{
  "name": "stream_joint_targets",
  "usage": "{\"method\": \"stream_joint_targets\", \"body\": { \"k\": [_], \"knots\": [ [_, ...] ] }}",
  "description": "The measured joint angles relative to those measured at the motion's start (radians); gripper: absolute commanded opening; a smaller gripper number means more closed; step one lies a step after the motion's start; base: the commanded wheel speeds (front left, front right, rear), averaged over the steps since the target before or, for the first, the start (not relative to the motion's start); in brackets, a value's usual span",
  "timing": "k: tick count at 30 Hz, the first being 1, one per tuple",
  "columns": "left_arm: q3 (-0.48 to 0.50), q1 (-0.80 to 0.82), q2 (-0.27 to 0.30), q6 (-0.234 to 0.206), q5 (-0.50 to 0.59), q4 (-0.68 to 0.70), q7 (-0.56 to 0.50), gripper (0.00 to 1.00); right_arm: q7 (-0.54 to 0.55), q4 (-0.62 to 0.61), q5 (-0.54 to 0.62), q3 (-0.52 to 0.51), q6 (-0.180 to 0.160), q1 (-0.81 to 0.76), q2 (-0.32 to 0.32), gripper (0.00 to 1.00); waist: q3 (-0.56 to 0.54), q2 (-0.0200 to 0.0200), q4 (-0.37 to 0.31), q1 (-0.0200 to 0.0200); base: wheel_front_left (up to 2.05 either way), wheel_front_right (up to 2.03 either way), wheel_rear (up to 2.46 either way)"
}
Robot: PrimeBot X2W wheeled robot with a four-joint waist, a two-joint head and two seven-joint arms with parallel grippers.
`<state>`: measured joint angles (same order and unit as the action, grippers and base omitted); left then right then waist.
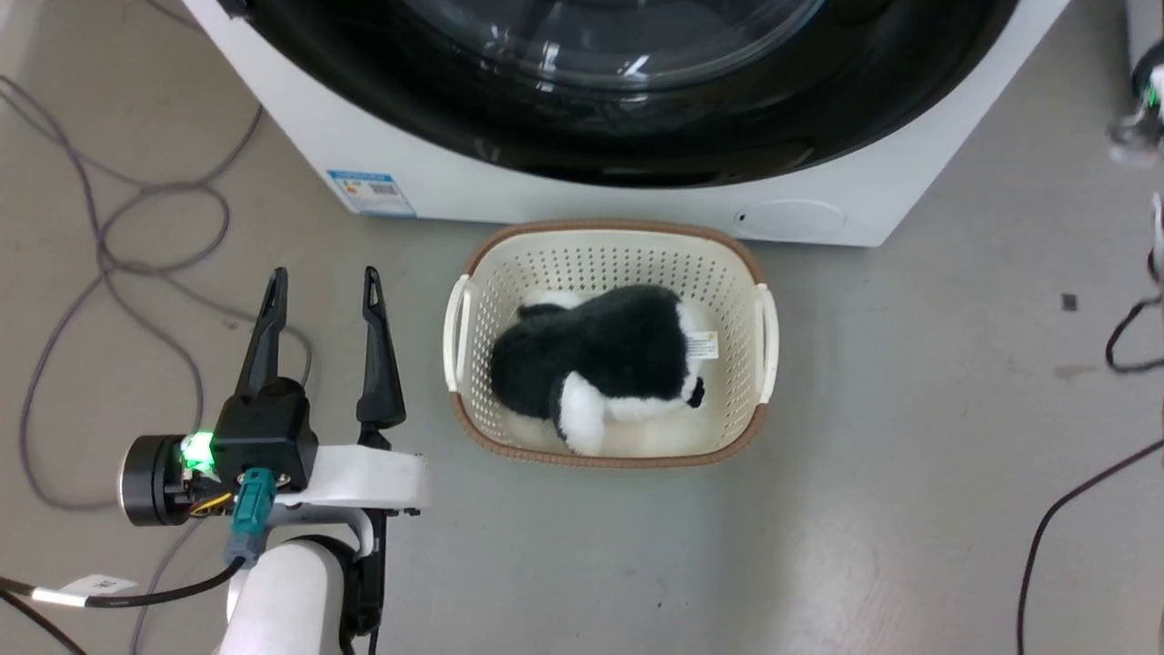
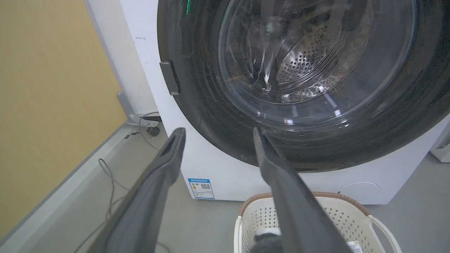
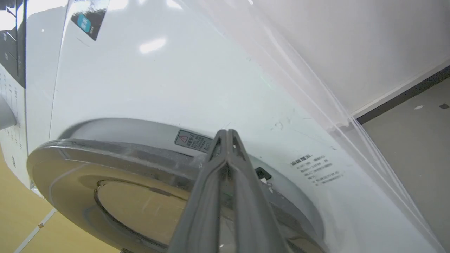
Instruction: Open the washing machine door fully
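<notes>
The washing machine door (image 1: 637, 136) is a glossy black ring around a domed glass window, set in the white machine front at the top of the head view. In the left wrist view the door (image 2: 211, 116) lies close ahead, with its hinge (image 2: 170, 77) on the left. My left gripper (image 1: 323, 282) hovers open and empty over the floor, left of the basket, short of the door's lower left. My right gripper (image 3: 226, 133) is shut, and its tips lie at the door (image 3: 70, 165) rim, over the grey recess behind it. The door looks slightly off the front there.
A cream basket (image 1: 473, 273) holding a black-and-white plush toy (image 1: 600, 364) stands on the floor right below the door. Grey cables (image 1: 109, 255) loop over the floor at the left, and dark ones (image 1: 1046, 537) at the right. A yellow wall (image 2: 45, 88) runs left of the machine.
</notes>
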<state>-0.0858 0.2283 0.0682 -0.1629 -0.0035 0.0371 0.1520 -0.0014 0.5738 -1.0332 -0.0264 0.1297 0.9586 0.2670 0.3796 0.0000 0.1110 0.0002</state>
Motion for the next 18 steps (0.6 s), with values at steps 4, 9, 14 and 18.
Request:
{"method": "stream_joint_targets", "body": {
  "k": [4,9,14,18],
  "knots": [
    [-0.004,0.013,-0.001,-0.008,-0.001,0.001,0.009,1.00,0.013,0.050,-0.026,0.032,0.000,0.077,0.008,0.00,0.024,0.0000,0.013,0.0000,0.00,0.00,0.00],
    [-0.009,0.026,-0.002,-0.020,-0.004,0.000,0.018,1.00,0.035,0.107,-0.065,0.066,0.000,0.139,0.019,0.00,0.050,0.0000,0.027,0.0000,0.00,0.00,0.00],
    [-0.016,0.042,-0.005,-0.029,-0.007,-0.002,0.030,1.00,0.080,0.152,-0.107,0.102,0.000,0.183,0.026,0.00,0.067,0.0000,0.037,-0.0001,0.00,0.00,0.00],
    [-0.021,0.044,-0.006,-0.032,-0.007,-0.004,0.035,1.00,0.137,0.177,-0.142,0.130,0.000,0.211,0.043,0.00,0.073,0.0000,0.040,-0.0001,0.00,0.00,0.00]
  ]
}}
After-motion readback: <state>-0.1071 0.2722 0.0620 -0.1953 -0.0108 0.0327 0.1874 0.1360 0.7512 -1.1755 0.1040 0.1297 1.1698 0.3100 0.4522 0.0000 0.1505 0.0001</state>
